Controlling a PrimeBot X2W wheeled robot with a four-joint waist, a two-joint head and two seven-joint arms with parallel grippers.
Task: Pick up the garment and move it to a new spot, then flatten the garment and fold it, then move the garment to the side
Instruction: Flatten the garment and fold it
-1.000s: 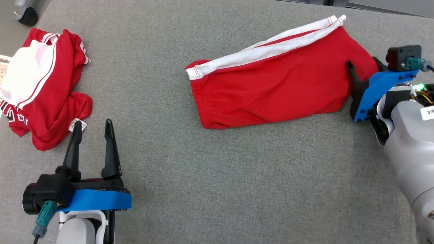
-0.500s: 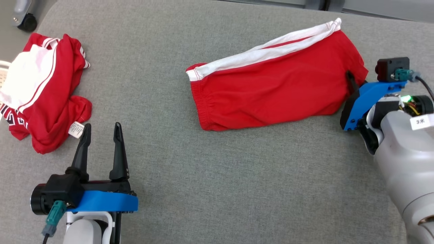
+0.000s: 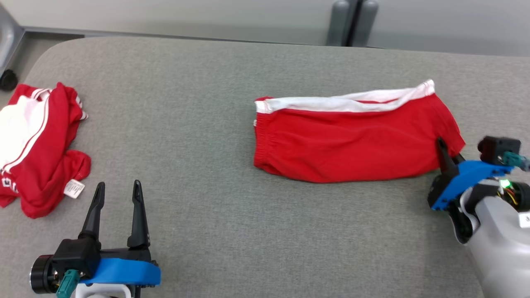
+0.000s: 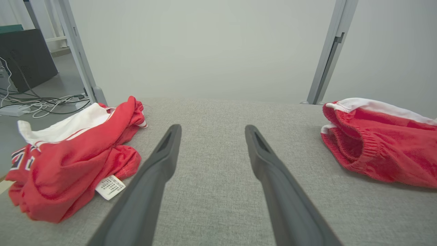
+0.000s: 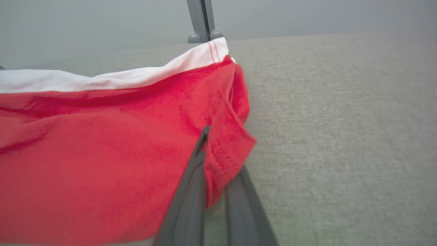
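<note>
The garment (image 3: 352,140) is a pair of red shorts with a white side stripe. It lies folded flat on the grey table (image 3: 207,124), right of centre. My right gripper (image 3: 443,149) is shut on its near right corner; in the right wrist view the red cloth (image 5: 102,136) is pinched between the two fingers (image 5: 191,191). My left gripper (image 3: 118,186) stands open at the near left with nothing between its fingers. In the left wrist view the left gripper (image 4: 211,131) points across bare table, with the garment's elastic waist end (image 4: 379,150) off to the right.
A second red and white garment (image 3: 37,140) lies crumpled at the table's left edge, its label (image 4: 110,187) just left of my left fingers. Grey posts (image 3: 350,22) and a wall stand beyond the far edge. A bare stretch of table separates the two garments.
The head camera has tilted up, shifting the whole picture down. My right gripper has shut on the garment's corner and drawn that end toward me, so the stripe now lies nearly level.
</note>
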